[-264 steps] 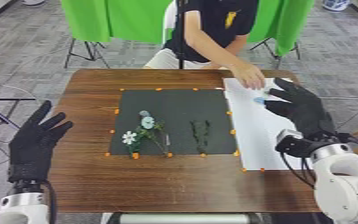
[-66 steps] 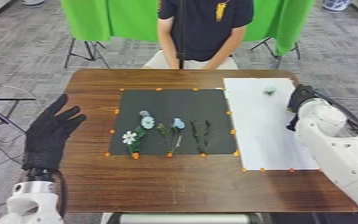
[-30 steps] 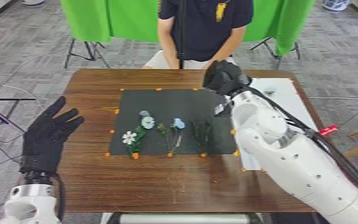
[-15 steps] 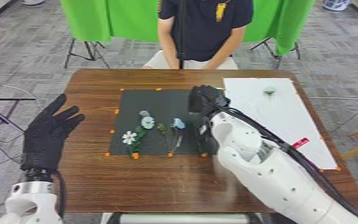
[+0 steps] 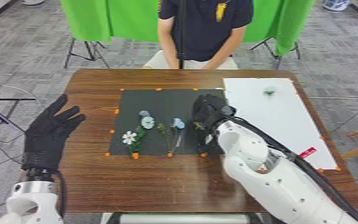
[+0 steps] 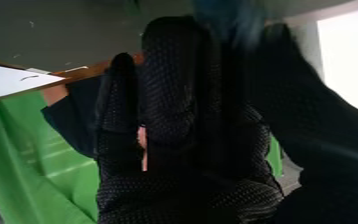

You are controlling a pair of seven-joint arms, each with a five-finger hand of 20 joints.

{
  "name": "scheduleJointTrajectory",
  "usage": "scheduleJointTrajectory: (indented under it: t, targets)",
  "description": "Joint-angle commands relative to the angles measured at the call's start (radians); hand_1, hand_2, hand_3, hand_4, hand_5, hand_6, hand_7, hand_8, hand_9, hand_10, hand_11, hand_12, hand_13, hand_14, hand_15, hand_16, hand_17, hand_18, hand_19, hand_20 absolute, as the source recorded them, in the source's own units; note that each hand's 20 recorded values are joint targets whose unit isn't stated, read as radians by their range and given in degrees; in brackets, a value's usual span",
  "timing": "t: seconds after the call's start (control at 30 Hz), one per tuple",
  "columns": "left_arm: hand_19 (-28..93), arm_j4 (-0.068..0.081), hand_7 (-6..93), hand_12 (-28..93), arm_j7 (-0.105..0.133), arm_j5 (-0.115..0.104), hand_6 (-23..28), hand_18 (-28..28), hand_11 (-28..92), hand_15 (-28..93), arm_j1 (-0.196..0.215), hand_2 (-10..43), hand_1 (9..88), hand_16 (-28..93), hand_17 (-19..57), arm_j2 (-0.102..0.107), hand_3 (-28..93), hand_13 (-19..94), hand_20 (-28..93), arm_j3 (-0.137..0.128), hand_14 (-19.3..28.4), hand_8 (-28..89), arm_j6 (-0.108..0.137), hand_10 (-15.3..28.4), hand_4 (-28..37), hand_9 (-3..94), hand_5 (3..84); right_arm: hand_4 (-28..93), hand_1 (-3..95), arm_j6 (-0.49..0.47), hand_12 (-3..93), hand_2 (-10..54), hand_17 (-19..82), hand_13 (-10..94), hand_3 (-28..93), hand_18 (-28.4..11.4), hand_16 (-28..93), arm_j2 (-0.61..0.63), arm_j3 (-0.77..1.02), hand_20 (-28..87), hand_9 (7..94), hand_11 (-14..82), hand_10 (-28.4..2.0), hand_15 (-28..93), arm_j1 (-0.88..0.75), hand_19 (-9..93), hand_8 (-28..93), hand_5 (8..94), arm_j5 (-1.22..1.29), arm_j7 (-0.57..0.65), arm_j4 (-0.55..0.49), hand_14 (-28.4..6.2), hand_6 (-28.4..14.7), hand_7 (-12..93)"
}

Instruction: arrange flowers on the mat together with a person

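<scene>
A: Where's the right hand (image 5: pixel 209 112) now?

B: Over the right part of the mat (image 5: pixel 160 99), thumb and fingers brought together. They seem to be pinching a blue flower (image 6: pixel 231 22), though it's smeared in the wrist view.

A: And the left hand (image 5: pixel 51 137)?

B: Beside the mat, to its left, fingers spread.

A: What's already laid down?

B: 1 white flower (image 5: pixel 129 137) on the mat's left part, 2 pale blue flowers (image 5: pixel 148 121) just above it, and 1 small blue bloom (image 5: pixel 179 123) nearer the mat's middle. 1 pale flower (image 5: pixel 270 90) lies on the white sheet (image 5: pixel 286 122), right of the mat.

A: I'd call this the placing step. How should it go?

B: Line the bloom up with its stem first, then lower it gently until it meets the mat. Part thumb and fingers just enough, and lift straight up. A sideways pull could drag it or knock the blooms on the mat's left.
</scene>
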Motion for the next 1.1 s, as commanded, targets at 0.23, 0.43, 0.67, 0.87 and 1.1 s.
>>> scheduleJointTrajectory:
  t: [0.23,0.43,0.67,0.87,1.1]
  targets:
    - [51,-0.002,12.3,11,0.006,-0.011,6.8,24.9,24,52,0.031,6.3,22.5,-8,-7.5,0.002,76,30,21,0.004,27.7,-9,0.005,19.2,-28.3,39.7,39.6,-26,45.2,0.014,14.6,-9.5,32,66,79,-16.9,21,0.044,0.029,26,64.3,20.9,-11.9,57,-0.02,83,-6,65.9,0.019,-0.02,-0.064,-7.8,3.2,19]
    - [51,-0.006,12.2,11,0.019,-0.022,6.9,24.9,24,52,0.043,6.3,22.5,-8,-7.5,0.012,76,30,21,0.005,27.7,-9,0.015,19.1,-28.3,39.7,39.8,-25,42.8,0.054,14.2,-9.5,31,65,81,-17.2,17,0.087,0.119,26,62.1,18.6,-12.1,58,-0.052,83,-13,63.8,0.179,-0.014,-0.182,-8.9,3.4,18]
    - [51,-0.01,12.2,11,0.03,-0.022,6.8,24.9,24,51,0.044,6.4,22.5,-8,-7.5,0.028,76,30,21,0.005,27.8,-9,0.018,19.1,-28.3,39.7,39.6,-25,38.6,0.042,14.4,-6.8,24,58,82,-17.0,11,0.133,0.477,23,56.7,17.7,-12.5,55,-0.268,73,-13,57.2,0.891,-0.127,-0.34,-10.6,2.6,19]
    - [51,-0.016,12.4,11,0.04,-0.024,6.5,25.0,24,52,0.07,6.2,22.0,-8,-7.9,0.037,77,29,21,-0.002,27.9,-9,0.021,19.1,-28.3,39.4,39.2,-26,32.4,-0.122,13.8,-1.3,19,51,80,-17.5,9,0.152,0.791,21,50.6,15.4,-13.5,50,-0.501,65,-13,51.3,1.281,-0.167,-0.391,-12.8,2.2,18]
    - [50,-0.013,11.7,10,0.045,-0.029,6.1,24.8,23,51,0.073,6.1,21.8,-8,-8.2,0.041,77,29,20,0.011,27.8,-9,0.025,18.3,-28.3,38.7,39.1,-27,26.5,-0.075,13.3,2.5,15,43,78,-19.0,10,0.102,0.941,18,44.4,8.9,-13.9,33,-0.719,56,-12,45.4,1.416,-0.188,-0.414,-15.8,2.7,16]
